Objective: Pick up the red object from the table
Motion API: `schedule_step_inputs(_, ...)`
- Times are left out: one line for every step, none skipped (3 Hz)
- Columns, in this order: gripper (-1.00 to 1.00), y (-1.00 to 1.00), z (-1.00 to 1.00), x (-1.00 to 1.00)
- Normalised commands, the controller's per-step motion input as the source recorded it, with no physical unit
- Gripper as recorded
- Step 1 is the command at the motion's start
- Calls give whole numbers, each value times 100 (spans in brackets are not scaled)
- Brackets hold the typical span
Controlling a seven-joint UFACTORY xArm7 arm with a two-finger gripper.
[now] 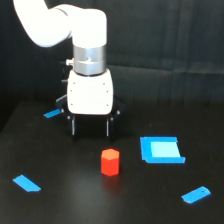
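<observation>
At the far left of the exterior view, a flat blue piece (pixel 26 183) lies on the black surface (pixel 65 205), slanted, near the front edge of the picture. Further back and a little to the right, a smaller blue sliver (pixel 52 114) rests on the surface just beside the robot's white housing.

The white arm (pixel 60 22) comes in from the upper left and bends down into a silver collar and a boxy white wrist body (pixel 90 93). Below that body hangs the claw (pixel 90 129), its two dark fingers (pixel 73 126) pointing straight down and standing apart from each other with an open gap between them; nothing sits in that gap, so the claw is released. Against the dark surface it is hard to tell whether the fingertips touch down or hover just above it.

The red object (pixel 110 162) stands upright on the surface, in front of the claw and slightly toward the exterior view's right of it. It is apart from both fingers and touched by nothing. Its top face is a brighter orange-red than its sides.

To the right of the red object, and clear of it, lies a larger flat blue square piece (pixel 161 150) with a paler centre. At the far right, nearer the front, a small elongated blue piece (pixel 196 194) lies slanted on the surface, well apart from the others.
</observation>
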Motion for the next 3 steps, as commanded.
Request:
schedule_step_inputs(97,-78,-4,41)
schedule_step_inputs(100,-82,-5,18)
schedule_step_inputs(99,-80,-9,14)
